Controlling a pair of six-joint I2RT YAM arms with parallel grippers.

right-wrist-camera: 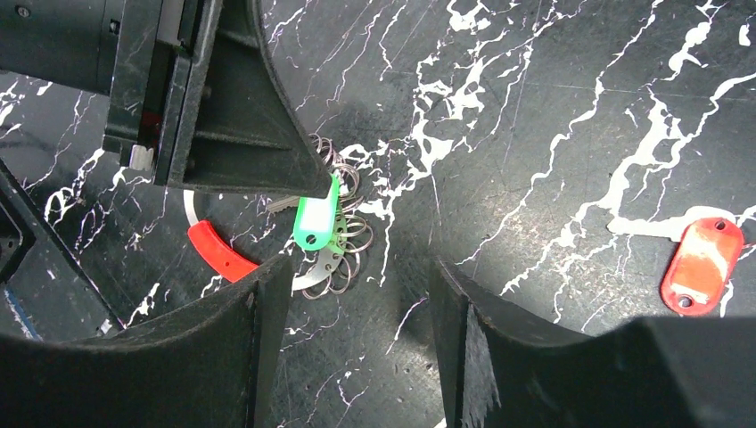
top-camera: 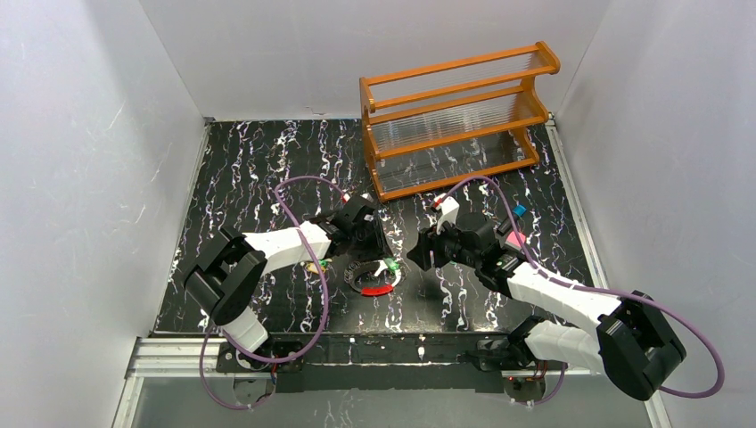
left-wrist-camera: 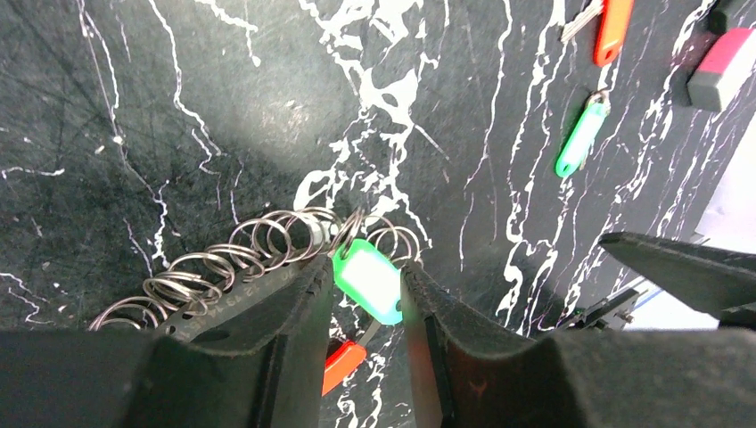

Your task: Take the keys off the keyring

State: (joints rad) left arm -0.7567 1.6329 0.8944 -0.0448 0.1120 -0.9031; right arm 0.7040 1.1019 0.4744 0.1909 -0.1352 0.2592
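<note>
The keyring, a silvery coil with a red segment, lies on the black marbled table between the two arms. In the left wrist view its coil and red segment show around the fingers. My left gripper is part open at the green key, which still hangs on the coil; from above this gripper is over the ring. My right gripper is open and empty, just right of the ring and the green key; from above it is beside the ring.
A loose green key and an orange-red key lie apart from the ring. A red key lies on the table in the right wrist view. The orange wooden rack stands at the back right. White walls enclose the table.
</note>
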